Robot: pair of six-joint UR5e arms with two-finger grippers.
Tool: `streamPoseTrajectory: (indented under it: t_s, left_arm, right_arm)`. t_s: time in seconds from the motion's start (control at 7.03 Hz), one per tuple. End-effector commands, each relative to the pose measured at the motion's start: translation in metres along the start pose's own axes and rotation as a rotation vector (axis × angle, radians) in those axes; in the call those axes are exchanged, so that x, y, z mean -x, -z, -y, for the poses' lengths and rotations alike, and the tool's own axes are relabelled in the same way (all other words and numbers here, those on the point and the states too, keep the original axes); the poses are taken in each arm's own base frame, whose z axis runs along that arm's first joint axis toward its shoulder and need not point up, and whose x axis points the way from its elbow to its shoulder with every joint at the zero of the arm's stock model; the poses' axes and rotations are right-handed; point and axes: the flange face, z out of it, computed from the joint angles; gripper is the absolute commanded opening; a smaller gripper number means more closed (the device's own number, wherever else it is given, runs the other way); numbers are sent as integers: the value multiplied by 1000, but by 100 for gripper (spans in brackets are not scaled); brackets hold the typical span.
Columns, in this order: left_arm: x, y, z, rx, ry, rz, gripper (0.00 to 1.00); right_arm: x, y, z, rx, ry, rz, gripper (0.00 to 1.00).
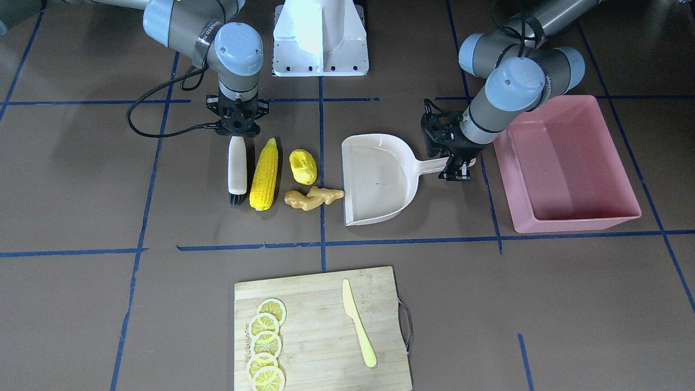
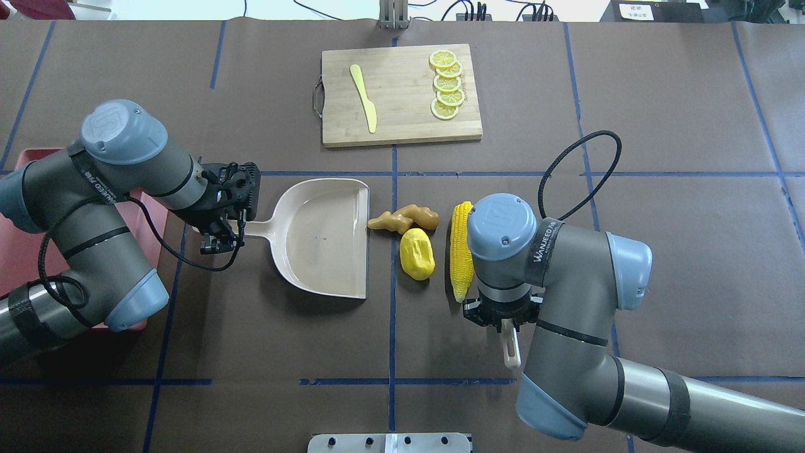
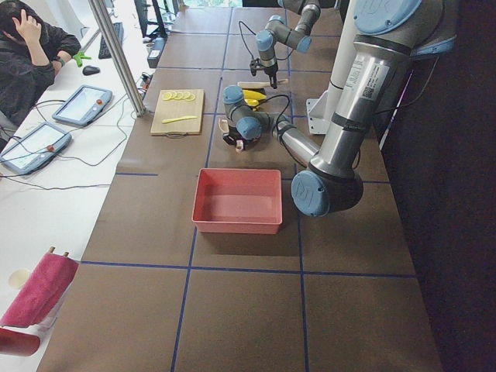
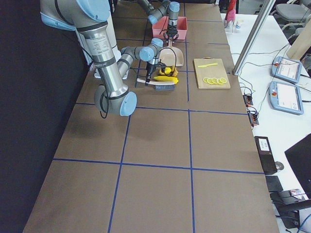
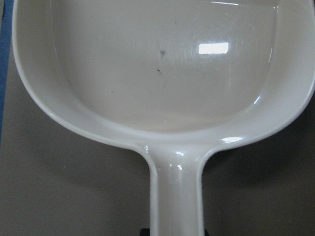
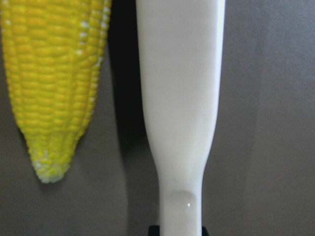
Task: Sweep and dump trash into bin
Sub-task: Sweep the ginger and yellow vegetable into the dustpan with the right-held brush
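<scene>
The corn cob (image 1: 264, 174), the yellow lumpy fruit (image 1: 302, 166) and the tan ginger root (image 1: 313, 197) lie side by side on the table, just off the open mouth of the beige dustpan (image 1: 377, 179). The ginger's tip touches the pan's lip. My left gripper (image 1: 456, 167) is shut on the dustpan handle (image 5: 174, 196). My right gripper (image 1: 237, 132) is shut on a white brush (image 1: 237, 171) with black bristles, which lies next to the corn (image 6: 54, 73). The pink bin (image 1: 564, 163) stands beyond the dustpan handle, on my left.
A wooden cutting board (image 1: 320, 326) with several lemon slices (image 1: 266, 345) and a pale yellow knife (image 1: 358, 323) sits across the table. The white robot base (image 1: 320, 38) is at the near edge. A black cable (image 2: 582, 170) loops beside my right arm.
</scene>
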Motion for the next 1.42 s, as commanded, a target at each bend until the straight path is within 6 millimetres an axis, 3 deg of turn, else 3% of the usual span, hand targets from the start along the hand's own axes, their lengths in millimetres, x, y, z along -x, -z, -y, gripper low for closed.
streamPoseTrajectory:
  t_s: [0.0,0.57,1.0,1.28]
  left_arm:
    - [0,0,0,0,0,1,0]
    - [-1,-1,0,1,0,-1,0]
    - [0,0,3,4,3,-1,0]
    - [0,1,6,4,2,-2,0]
  right_arm:
    - [22,12,-5,-4,-15,30,0]
    - [100,33,4,-6,-14,52,0]
    - [157,63,7,-10,5,76,0]
    - [176,82,4,-19,18,101,0]
